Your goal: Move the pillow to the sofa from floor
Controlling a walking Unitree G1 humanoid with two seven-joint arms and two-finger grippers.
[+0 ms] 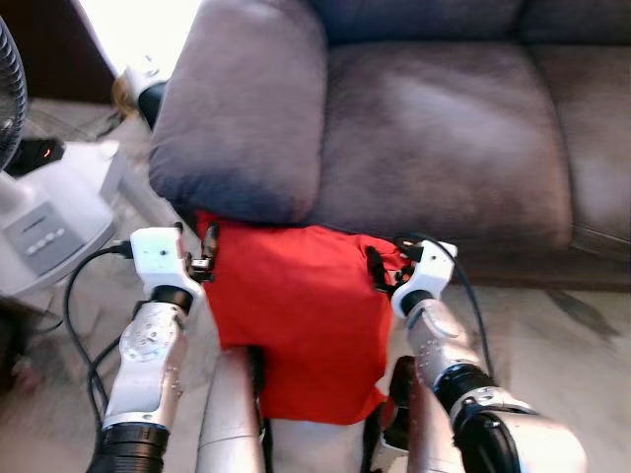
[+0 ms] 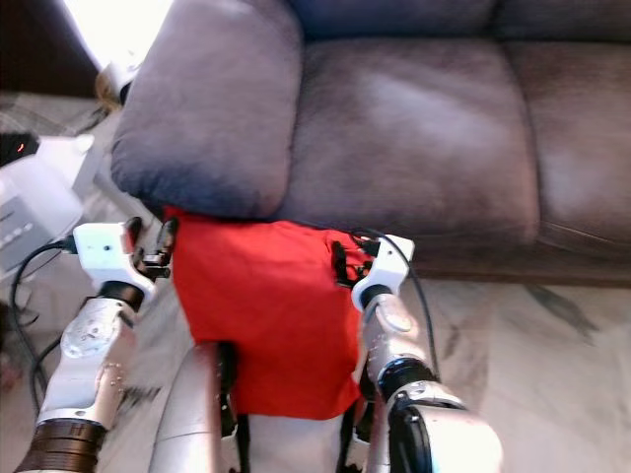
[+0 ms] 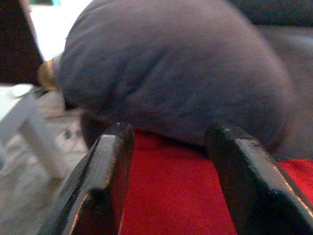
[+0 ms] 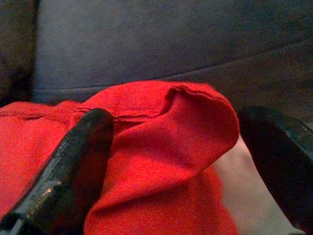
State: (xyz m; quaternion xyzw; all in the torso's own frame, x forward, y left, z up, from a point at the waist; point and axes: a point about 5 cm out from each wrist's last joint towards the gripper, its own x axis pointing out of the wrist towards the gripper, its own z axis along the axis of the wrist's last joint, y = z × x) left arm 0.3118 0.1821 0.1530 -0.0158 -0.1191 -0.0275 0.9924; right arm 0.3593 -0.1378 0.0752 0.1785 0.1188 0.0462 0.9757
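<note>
From the left eye: the red pillow (image 1: pixel 296 315) hangs between both arms, its top edge tucked under the sofa's (image 1: pixel 444 128) armrest (image 1: pixel 242 108), its bottom hanging between the robot's legs. The left claw (image 1: pixel 209 254) sits at its left edge, the right claw (image 1: pixel 380 268) at its upper right corner. A fan base (image 1: pixel 44 222) stands to the left on the floor (image 1: pixel 552 325).

Left wrist: fingers (image 3: pixel 102 186) spread, red cloth between them, apparently not pinched.

Right wrist: fingers (image 4: pixel 73 161) spread wide around a folded corner.

Judgement: the pillow looks lifted but isn't on the seat; raising and placing remain.
</note>
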